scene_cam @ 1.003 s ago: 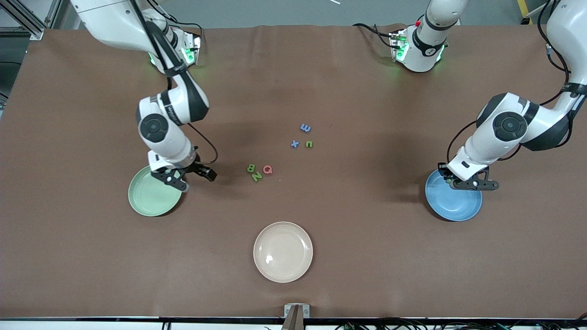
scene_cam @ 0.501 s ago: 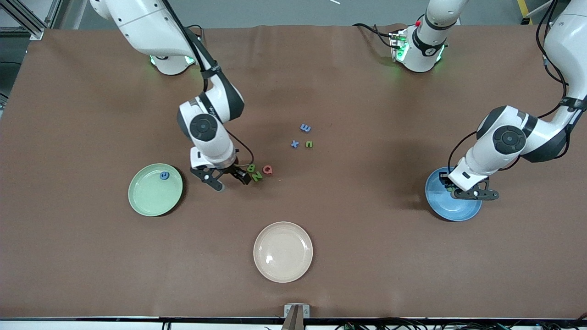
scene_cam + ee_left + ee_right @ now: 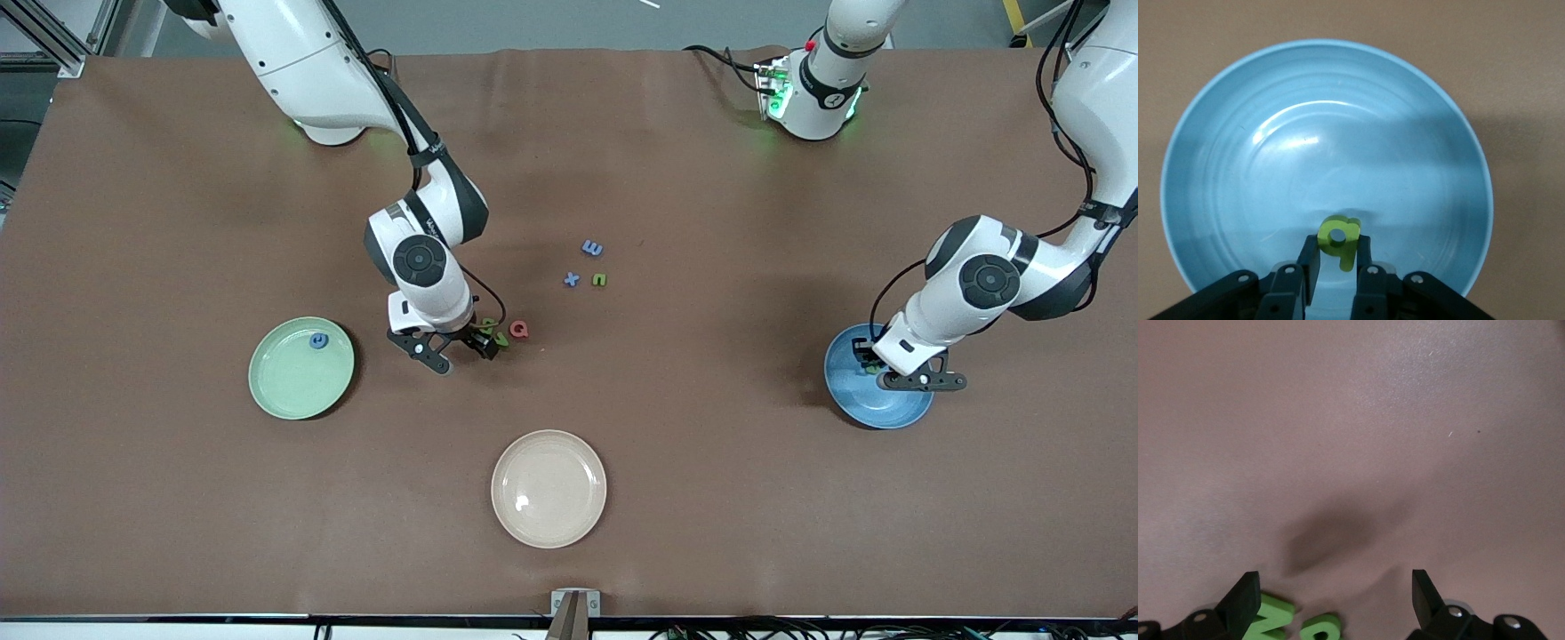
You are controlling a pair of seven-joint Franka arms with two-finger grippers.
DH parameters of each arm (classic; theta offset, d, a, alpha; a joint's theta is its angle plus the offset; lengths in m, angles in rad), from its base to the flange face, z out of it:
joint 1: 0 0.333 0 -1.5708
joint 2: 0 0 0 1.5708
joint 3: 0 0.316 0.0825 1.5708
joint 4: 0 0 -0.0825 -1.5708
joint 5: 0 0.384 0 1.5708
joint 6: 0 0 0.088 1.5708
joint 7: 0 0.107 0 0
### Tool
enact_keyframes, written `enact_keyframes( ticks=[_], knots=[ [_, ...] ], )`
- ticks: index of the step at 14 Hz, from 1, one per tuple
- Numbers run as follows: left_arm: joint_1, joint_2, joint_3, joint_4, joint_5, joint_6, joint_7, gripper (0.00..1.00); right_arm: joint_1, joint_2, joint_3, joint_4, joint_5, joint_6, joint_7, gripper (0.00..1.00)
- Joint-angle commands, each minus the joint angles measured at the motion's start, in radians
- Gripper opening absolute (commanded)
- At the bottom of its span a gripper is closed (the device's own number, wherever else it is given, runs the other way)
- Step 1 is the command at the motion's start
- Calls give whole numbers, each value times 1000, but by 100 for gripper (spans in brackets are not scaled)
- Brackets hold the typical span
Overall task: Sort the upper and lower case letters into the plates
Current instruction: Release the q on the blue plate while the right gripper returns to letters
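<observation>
Left end effector (image 3: 1335,257) is clamped on a small green letter (image 3: 1339,238) low over the blue plate (image 3: 853,409), probably to drop it there. Right end effector (image 3: 457,348) hangs wide open and empty over the bench (image 3: 711,498) beside the green letters (image 3: 1295,623) and pink Q (image 3: 519,330), lined up for another pick; the green plate (image 3: 284,391) at the right arm's end already has a blue letter (image 3: 317,340).

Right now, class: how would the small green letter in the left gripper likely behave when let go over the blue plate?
The green letter looks thick, small and flat, so probably stiff and light. Released by the left gripper, it should land flat in the blue plate, not roll.
</observation>
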Motion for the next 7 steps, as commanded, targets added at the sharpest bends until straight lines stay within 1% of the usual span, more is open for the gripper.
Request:
enact_keyframes(
  ticks=[1, 2, 3, 4, 5, 7],
  knots=[
    [-2, 20, 18, 1, 21, 28, 5, 25, 3, -6, -2, -25, -40, 7, -13, 100],
    [-2, 20, 20, 1, 22, 28, 5, 28, 3, -4, -2, -26, -46, 10, -13, 100],
    [-2, 20, 20, 1, 22, 28, 5, 34, 3, -3, -2, -36, -49, 20, -13, 100],
    [-2, 20, 20, 1, 21, 28, 5, 39, 3, -4, -2, -45, -49, 36, -13, 100],
    [-2, 18, 20, 1, 21, 28, -1, 53, 11, -4, -2, -57, -49, 53, -12, 100],
    [-2, 9, 15, -10, 21, 19, -14, 100, 24, -4, -2, -68, -49, 61, -3, 100]
  ],
)
